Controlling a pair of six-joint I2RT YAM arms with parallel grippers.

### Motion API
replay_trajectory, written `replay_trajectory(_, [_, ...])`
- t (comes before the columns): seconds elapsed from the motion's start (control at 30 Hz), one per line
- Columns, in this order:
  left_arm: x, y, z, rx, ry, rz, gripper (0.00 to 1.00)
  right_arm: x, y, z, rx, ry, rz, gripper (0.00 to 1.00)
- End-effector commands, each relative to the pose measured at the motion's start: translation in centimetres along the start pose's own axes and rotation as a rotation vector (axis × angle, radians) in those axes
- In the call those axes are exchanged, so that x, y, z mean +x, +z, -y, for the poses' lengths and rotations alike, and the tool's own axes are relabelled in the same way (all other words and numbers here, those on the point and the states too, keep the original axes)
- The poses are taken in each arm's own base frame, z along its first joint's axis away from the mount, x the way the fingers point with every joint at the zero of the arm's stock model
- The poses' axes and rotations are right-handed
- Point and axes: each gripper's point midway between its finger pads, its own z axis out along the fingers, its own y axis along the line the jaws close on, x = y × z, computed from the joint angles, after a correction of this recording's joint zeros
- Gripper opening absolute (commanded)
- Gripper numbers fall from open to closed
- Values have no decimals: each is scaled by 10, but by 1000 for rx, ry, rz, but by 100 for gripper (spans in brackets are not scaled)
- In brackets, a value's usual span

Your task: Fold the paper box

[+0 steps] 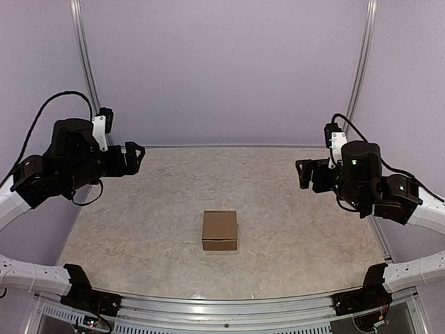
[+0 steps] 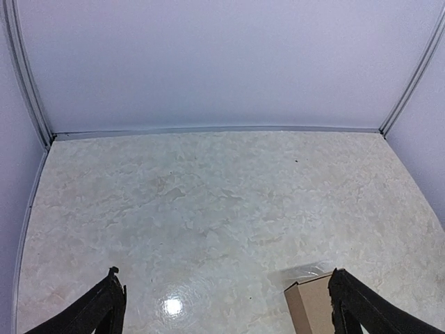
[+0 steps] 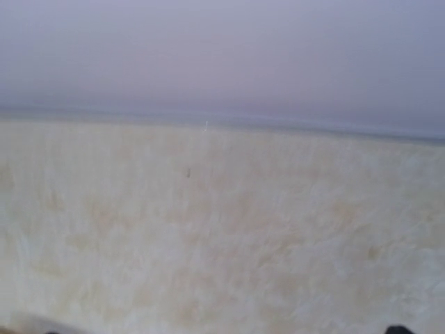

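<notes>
Closest to me, along the 6 o'clock edge, runs a metal rail (image 1: 222,306), and the two arm bases are bolted at its ends, the left base (image 1: 78,287) and the right base (image 1: 363,296). Beyond it lies the table (image 1: 153,209), a pale beige surface with a marbled pattern, smooth enough to give back a bright spot of light (image 2: 172,305) in the left wrist view. The paper box (image 1: 220,230) stands on this surface as a small closed brown cube, a little toward 6 o'clock from the middle of the table, flat on its bottom and with its top shut. Nothing touches it. From the box, the left gripper (image 1: 135,158) hangs at about 10 o'clock, above the table, and its two black fingers (image 2: 104,306) are spread wide apart with nothing between them; in its own camera one corner of the box shows at the lower right, partly behind a finger. The right gripper (image 1: 304,174) hangs at about 2 o'clock, also well apart from the box; its wrist picture is blurred, but the one dark tip I can see sits far out at the lower edge, so the pincer stands apart too. Plain lilac walls (image 1: 222,69) close the table on three sides, with thin metal strips (image 1: 85,62) in the corners. A black cable (image 1: 42,118) loops over the left arm.
</notes>
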Motion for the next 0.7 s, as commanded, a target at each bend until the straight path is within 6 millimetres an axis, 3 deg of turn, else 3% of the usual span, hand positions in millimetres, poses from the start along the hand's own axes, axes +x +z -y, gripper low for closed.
replay_trajectory(0.0, [-17, -27, -27, -63, 15, 113, 99, -9, -30, 38, 46, 43, 109, 100])
replay_trajectory(0.17, [-9, -42, -30, -11, 88, 124, 99, -13, -60, 66, 44, 82, 198, 100])
replay_trajectory(0.33, [9, -40, -35, -4, 118, 122, 99, 0, -63, 82, 110, 52, 164, 100])
replay_trajectory(0.5, [23, -32, -38, -20, 131, 97, 99, 6, -55, 77, 122, 50, 122, 100])
replay_trajectory(0.67, [27, -32, -37, -13, 123, 89, 99, 15, -40, 45, 19, 1, 13, 100])
